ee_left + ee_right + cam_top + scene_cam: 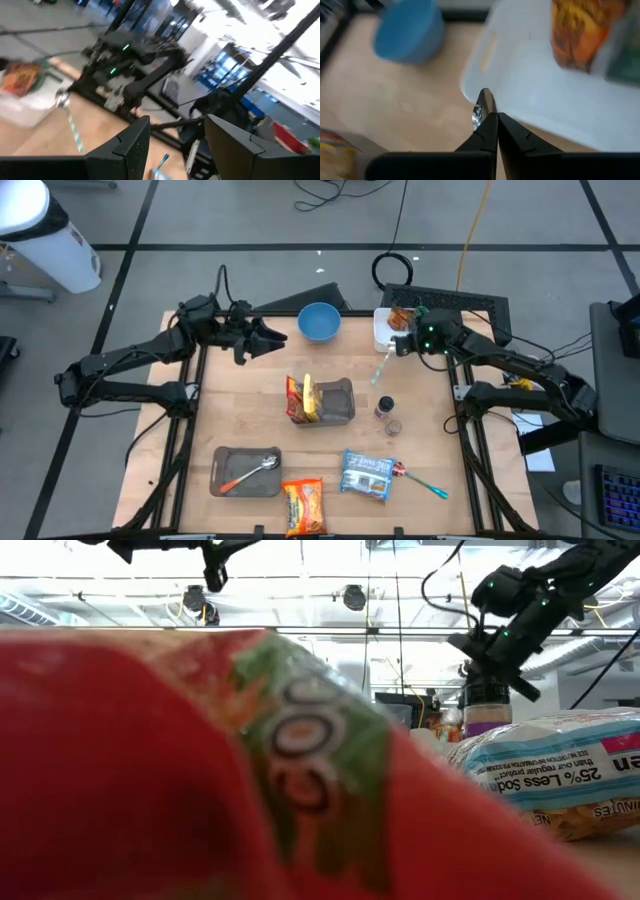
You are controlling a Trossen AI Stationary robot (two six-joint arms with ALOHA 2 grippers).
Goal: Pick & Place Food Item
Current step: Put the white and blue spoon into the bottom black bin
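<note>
Pinching a spoon [483,106] between pressed-together fingers, right gripper [404,346] at the white tray's [381,332] near edge, far right of the surface [250,410]; possibly a food packet [580,30] inside. Left gripper [272,340] spread, empty, far left beside the blue bowl [319,321].

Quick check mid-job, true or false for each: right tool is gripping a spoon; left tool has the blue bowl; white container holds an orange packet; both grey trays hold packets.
Right tool is shut on a spoon: true.
Left tool holds the blue bowl: false, it is open and empty beside the bowl.
White container holds an orange packet: true.
Both grey trays hold packets: false, the centre tray has a snack packet, the other tray an orange-handled spoon.
</note>
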